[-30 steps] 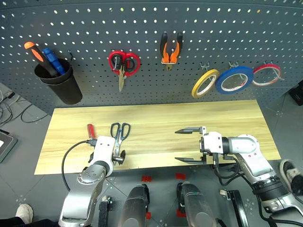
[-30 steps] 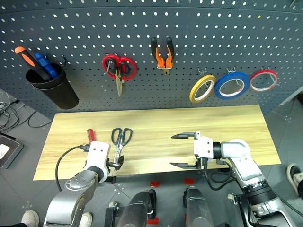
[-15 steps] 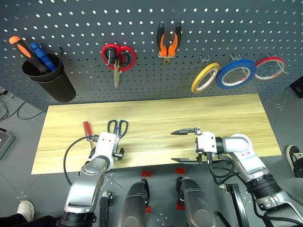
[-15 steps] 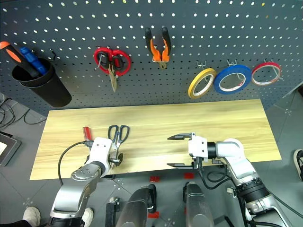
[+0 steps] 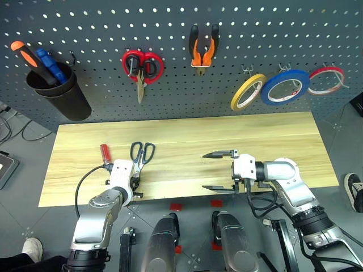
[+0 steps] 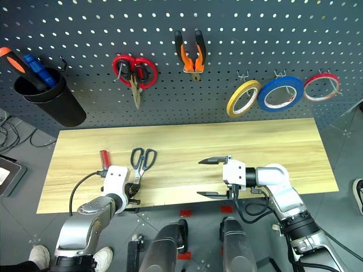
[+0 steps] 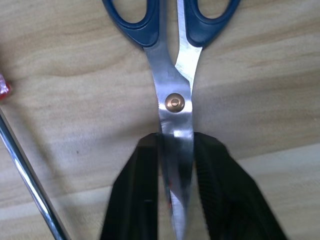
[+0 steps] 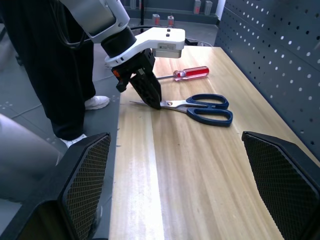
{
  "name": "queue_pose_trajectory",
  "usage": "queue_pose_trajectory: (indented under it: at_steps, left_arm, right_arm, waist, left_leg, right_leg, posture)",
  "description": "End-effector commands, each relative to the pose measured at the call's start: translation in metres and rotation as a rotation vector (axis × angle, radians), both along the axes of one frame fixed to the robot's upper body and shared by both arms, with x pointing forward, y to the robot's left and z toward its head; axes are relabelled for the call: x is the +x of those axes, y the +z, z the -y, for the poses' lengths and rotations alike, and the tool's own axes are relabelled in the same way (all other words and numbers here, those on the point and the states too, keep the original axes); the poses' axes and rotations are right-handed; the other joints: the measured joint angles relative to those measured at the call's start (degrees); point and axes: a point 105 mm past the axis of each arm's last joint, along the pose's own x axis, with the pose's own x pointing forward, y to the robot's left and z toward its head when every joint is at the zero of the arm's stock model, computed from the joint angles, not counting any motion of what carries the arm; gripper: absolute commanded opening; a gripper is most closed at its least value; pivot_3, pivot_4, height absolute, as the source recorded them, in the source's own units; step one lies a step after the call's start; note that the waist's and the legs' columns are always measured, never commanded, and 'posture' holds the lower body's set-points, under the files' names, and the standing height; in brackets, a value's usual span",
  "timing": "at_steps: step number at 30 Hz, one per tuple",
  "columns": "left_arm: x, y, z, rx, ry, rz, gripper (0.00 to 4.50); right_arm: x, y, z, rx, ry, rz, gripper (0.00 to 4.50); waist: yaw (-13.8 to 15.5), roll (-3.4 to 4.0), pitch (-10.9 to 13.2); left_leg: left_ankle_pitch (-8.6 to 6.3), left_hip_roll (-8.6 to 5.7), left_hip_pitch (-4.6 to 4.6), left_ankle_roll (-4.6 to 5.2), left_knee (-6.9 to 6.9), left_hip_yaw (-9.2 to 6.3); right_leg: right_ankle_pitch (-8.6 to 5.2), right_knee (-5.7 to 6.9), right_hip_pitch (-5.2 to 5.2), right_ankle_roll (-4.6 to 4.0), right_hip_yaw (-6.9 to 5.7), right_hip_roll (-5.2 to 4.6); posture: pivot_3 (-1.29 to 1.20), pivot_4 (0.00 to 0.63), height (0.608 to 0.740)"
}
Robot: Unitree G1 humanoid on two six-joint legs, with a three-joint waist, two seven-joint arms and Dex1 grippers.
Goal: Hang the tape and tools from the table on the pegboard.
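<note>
Scissors (image 5: 142, 152) with dark blue loops lie on the wooden table (image 5: 272, 136), loops toward the pegboard (image 5: 170, 22). My left gripper (image 7: 176, 146) is shut on their blades just below the pivot, at the table's near left (image 5: 135, 182). A red-handled screwdriver (image 5: 105, 153) lies beside it on the left, untouched. My right gripper (image 5: 218, 170) hovers open over the table's front middle, pointing left, with nothing between its fingers (image 8: 85, 175). The orange-and-black pliers (image 5: 203, 51) and the yellow tape ring (image 5: 233, 103) hang on pegboard hooks.
On the pegboard hang red-looped scissors (image 5: 142, 65), a blue tape ring (image 5: 265, 93), a red-edged ring (image 5: 329, 69) and a black cup (image 5: 62, 96) holding orange and blue screwdrivers. A person in dark trousers (image 8: 55, 75) stands by the table's left end.
My left gripper's fingers have shut on the scissors' blades. The whole picture has shifted a little with the camera. The right arm has moved a little to the left.
</note>
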Motion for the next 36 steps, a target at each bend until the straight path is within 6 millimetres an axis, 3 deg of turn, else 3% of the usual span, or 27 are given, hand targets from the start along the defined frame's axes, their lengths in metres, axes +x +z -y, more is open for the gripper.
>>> queue_pose_trajectory:
  at_steps: [1, 9, 14, 20, 28, 33, 36]
  left_arm:
    - [-0.003, -0.011, -0.008, 0.015, 0.008, -0.048, 0.51]
    - [0.001, -0.011, -0.011, 0.037, -0.015, -0.067, 0.51]
    - [0.001, -0.010, -0.010, 0.043, -0.017, -0.075, 2.10]
    - [0.018, -0.004, -0.012, 0.058, -0.034, -0.070, 3.91]
    - [0.045, -0.001, -0.010, 0.023, -0.117, -0.128, 3.91]
    - [0.051, 0.001, -0.013, 0.037, -0.137, -0.172, 3.91]
    - [0.048, -0.001, -0.013, 0.040, -0.149, -0.188, 3.34]
  right_arm:
    - [0.001, 0.002, 0.000, 0.014, -0.016, -0.001, 4.50]
    - [0.005, 0.002, 0.000, 0.022, -0.032, -0.004, 4.50]
    - [0.009, 0.002, 0.000, 0.025, -0.043, -0.004, 4.50]
    - [0.011, 0.003, -0.001, 0.031, -0.051, -0.006, 4.50]
    - [0.014, 0.003, -0.003, 0.036, -0.053, -0.005, 4.50]
    - [0.015, 0.005, -0.004, 0.042, -0.057, -0.003, 4.50]
    - [0.014, 0.005, -0.005, 0.047, -0.058, 0.000, 4.50]
  waist:
    - [0.0, 0.02, 0.2]
    - [0.0, 0.12, 0.3]
    - [0.0, 0.19, 0.3]
    - [0.2, 0.30, 0.4]
    - [0.1, 0.34, 0.4]
    - [0.0, 0.35, 0.4]
    - [0.0, 0.35, 0.4]
  left_leg:
    - [0.00, 0.00, 0.00, 0.00, 0.00, 0.00]
    - [0.01, 0.00, 0.01, -0.02, -0.01, 0.01]
    - [0.02, 0.00, 0.01, -0.04, -0.03, 0.00]
    - [0.05, -0.01, 0.01, -0.09, -0.03, -0.01]
    - [0.10, -0.02, 0.03, -0.19, -0.07, 0.03]
    - [0.18, -0.02, 0.03, -0.32, -0.07, 0.05]
    - [0.20, -0.02, 0.04, -0.35, -0.07, 0.08]
  right_leg:
    - [0.00, 0.00, 0.00, 0.00, 0.00, 0.00]
    - [0.00, 0.00, 0.00, 0.00, 0.00, 0.00]
    - [0.00, 0.00, 0.00, 0.01, 0.00, 0.00]
    - [0.01, 0.00, 0.00, 0.02, -0.04, -0.01]
    - [0.01, 0.01, -0.02, 0.04, -0.09, 0.02]
    - [0.01, 0.03, -0.02, 0.05, -0.17, 0.02]
    - [0.02, 0.03, -0.03, 0.06, -0.16, 0.02]
  posture:
    - [-0.15, 0.449, 0.740]
    - [-0.15, 0.450, 0.740]
    - [-0.15, 0.446, 0.740]
    - [-0.15, 0.448, 0.740]
    - [-0.14, 0.453, 0.740]
    - [-0.15, 0.450, 0.740]
    - [-0.16, 0.445, 0.740]
